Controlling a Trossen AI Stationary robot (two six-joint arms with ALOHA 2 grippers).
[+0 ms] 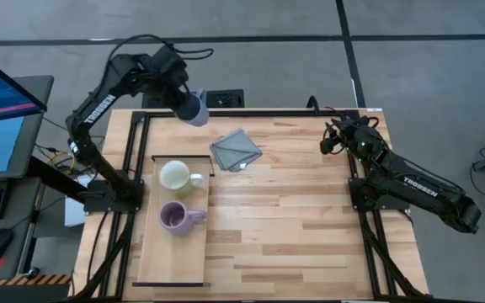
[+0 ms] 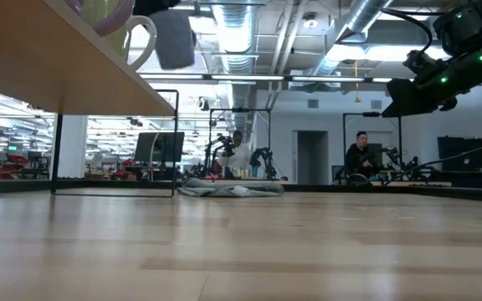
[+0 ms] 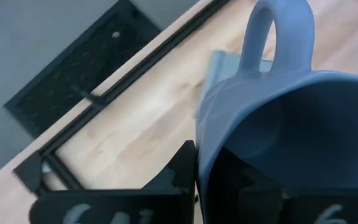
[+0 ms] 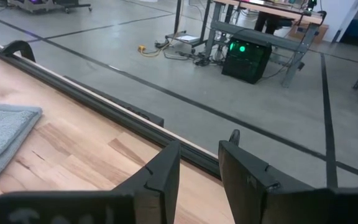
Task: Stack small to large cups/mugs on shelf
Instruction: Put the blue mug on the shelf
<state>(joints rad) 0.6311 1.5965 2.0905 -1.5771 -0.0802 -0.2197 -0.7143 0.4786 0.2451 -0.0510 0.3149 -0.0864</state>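
My left gripper (image 1: pixel 183 99) is shut on the grey-blue mug (image 1: pixel 195 108), held in the air over the table's far edge, left of the middle. The mug also shows in the low view (image 2: pixel 174 38). The cream-white mug (image 1: pixel 175 176) and the purple mug (image 1: pixel 175 217) stand upright on their bases on the pale-wood shelf (image 1: pixel 154 261) at the table's left. The purple mug is the nearer of the two. My right gripper (image 1: pixel 333 140) is slightly open and empty over the table's far right (image 4: pixel 201 155). My left gripper holds the grey-blue mug by its wall at the rim (image 3: pixel 205 155), on the side away from the handle (image 3: pixel 272 31). One finger (image 3: pixel 180 167) is outside the wall and the other inside the mug. The mug is lifted clear and tilted, with its mouth toward the wrist.
A folded grey cloth (image 1: pixel 236 150) lies on the plank table, right of the shelf's far end. A dark frame (image 1: pixel 251 112) runs along the table's far edge. Bare planks lie between the shelf and the right arm's base (image 1: pixel 369 194).
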